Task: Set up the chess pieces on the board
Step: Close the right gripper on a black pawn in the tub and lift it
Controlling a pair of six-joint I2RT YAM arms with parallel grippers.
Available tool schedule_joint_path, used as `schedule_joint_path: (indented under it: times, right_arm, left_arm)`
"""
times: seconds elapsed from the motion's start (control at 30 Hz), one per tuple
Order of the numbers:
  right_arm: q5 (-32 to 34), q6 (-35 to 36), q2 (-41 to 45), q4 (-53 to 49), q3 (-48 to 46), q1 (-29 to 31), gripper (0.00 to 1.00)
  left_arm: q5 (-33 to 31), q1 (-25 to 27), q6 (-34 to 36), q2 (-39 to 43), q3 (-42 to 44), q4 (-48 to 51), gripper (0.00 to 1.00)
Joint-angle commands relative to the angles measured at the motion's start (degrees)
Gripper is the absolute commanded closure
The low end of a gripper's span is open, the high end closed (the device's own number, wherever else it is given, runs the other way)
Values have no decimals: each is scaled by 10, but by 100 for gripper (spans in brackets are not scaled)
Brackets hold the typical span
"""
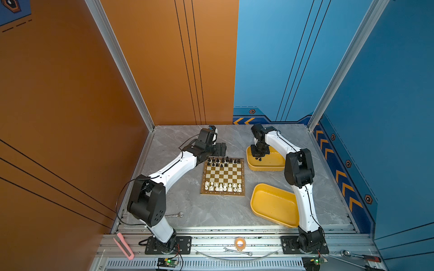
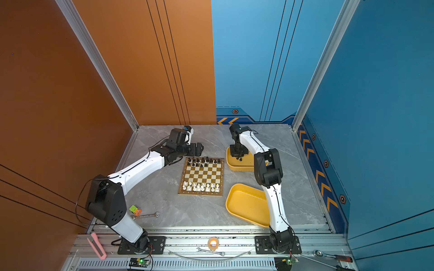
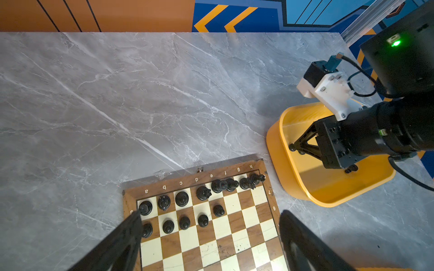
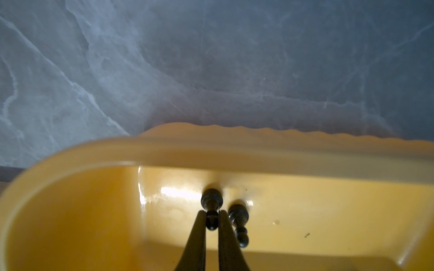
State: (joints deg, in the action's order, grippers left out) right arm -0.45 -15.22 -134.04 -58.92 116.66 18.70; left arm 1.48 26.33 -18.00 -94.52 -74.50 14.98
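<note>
Right hand is pinching a black pawn by its neck inside the far yellow tray. Pawn is likely handling light, stiff, glossy-slippery. Left hand is hanging wide open over the board.

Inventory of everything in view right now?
board: one, brown and cream, table centre
black pieces: about thirteen, board's far rows
white pieces: two rows, cream, board's near end
trays: two, yellow, right of board, far tray and near tray
pawns: at least two, black, in far tray
wrenches: two, silver, one by left arm base, one on front rail
knife: one, pink, front rail
left gripper: black, open, near board's far edge
right gripper: black, shut on one pawn in far tray
</note>
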Motion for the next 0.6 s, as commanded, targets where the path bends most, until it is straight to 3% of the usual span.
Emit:
schedule_joint_path:
  times: [0.0, 0.3, 0.57]
  right_arm:
    - [-3, -1, 1, 4, -5, 2, 93]
    - [16, -11, 55, -15, 16, 20, 95]
    - [42, -24, 93, -48, 52, 63, 95]
  left_arm:
    - [-15, 3, 8, 24, -3, 14, 8]
    - [-25, -9, 12, 65, 41, 4, 8]
    - [-11, -53, 13, 132, 114, -21, 7]
